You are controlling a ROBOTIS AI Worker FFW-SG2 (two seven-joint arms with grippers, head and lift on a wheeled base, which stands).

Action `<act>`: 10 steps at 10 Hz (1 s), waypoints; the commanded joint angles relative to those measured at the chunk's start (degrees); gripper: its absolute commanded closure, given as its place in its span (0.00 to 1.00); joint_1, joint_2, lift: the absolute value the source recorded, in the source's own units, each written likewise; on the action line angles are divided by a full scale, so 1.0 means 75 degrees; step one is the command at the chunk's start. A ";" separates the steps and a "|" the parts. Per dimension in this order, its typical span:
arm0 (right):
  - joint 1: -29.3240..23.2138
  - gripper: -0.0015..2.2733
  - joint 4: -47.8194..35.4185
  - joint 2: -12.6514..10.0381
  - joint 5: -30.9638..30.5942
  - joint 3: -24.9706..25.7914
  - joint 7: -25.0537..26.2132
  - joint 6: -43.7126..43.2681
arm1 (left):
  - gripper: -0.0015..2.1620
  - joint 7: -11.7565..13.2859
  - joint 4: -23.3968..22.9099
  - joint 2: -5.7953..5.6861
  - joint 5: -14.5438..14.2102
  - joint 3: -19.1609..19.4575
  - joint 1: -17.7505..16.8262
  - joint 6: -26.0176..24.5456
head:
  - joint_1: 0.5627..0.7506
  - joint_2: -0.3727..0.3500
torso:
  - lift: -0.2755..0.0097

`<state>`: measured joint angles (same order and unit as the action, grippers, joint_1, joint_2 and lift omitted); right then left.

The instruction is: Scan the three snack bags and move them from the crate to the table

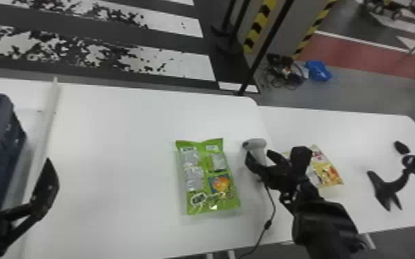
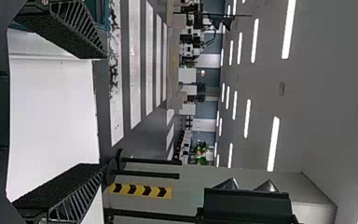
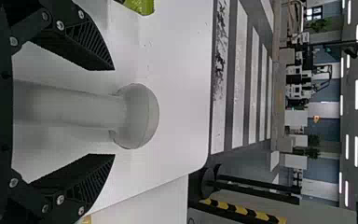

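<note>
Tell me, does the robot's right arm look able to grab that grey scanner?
Yes, most likely: the right end effector is open around the grey scanner, with a gap on each side of the handle, and nothing seems to stand in the way.

Surface: two white tables, one main (image 1: 113,137) and one adjoining at right (image 1: 372,131). A pale strip (image 1: 46,117) runs front to back across the left part of the main table. Left of the strip stands a dark blue crate (image 1: 8,127), partly visible. Right of centre, one green snack bag (image 1: 205,179) lies flat. Near the right edge is a pale scanner (image 1: 256,146); contact with the tabletop cannot be confirmed. A black cable (image 1: 268,224) crosses toward the near edge. Adjoining table: one yellow-and-white snack bag (image 1: 327,170), partly covered, and a black stand (image 1: 391,187) farther right.
</note>
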<state>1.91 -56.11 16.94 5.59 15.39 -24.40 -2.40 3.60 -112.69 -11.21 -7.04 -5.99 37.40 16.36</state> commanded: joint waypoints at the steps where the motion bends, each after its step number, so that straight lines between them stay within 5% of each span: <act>1: 0.0226 0.96 0.0391 0.0014 0.0016 -0.0025 -0.0039 0.0386 | 0.02 0.0000 0.0013 0.0006 0.0013 -0.0010 -0.0030 0.0003 | 0.70 0.06 | 0.75; 6: -0.0430 0.98 -0.0359 -0.0068 0.0602 0.0280 -0.0086 0.0152 | 0.02 0.0000 0.0119 0.0006 0.0002 -0.0104 -0.0158 -0.0090 | 0.70 0.05 | 0.75; 10: -0.2668 0.98 -0.4531 -0.0911 0.1774 0.0748 0.0464 0.1558 | 0.02 0.0000 0.0295 0.0006 0.0025 -0.0291 -0.0369 -0.0208 | 0.70 0.03 | 0.75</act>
<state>-15.62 -85.93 11.18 17.87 20.85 -20.93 8.80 3.60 -110.76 -11.16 -6.92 -7.87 34.96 14.84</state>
